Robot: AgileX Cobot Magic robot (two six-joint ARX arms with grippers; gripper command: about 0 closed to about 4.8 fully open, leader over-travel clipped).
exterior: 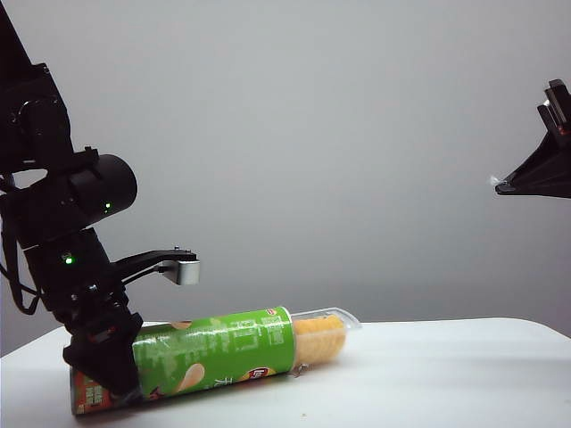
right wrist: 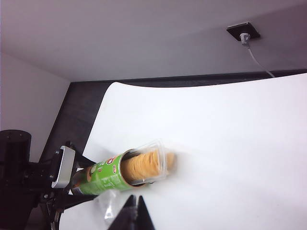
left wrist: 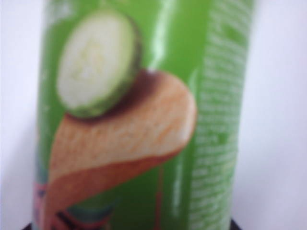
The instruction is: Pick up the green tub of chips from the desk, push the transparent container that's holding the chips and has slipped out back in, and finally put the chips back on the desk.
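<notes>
Green tub of chips (exterior: 219,350) on desk (exterior: 446,374) | left hand (exterior: 109,367) straddling | right hand (right wrist: 135,211) closed, aloft

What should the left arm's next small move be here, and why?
Probably finish closing the left end effector on the green tub of chips, then lift. It already straddles the tub's red-banded end, and the tub lies on the desk with the transparent container sticking out of its open end. The right end effector waits shut, up high on the right.
</notes>
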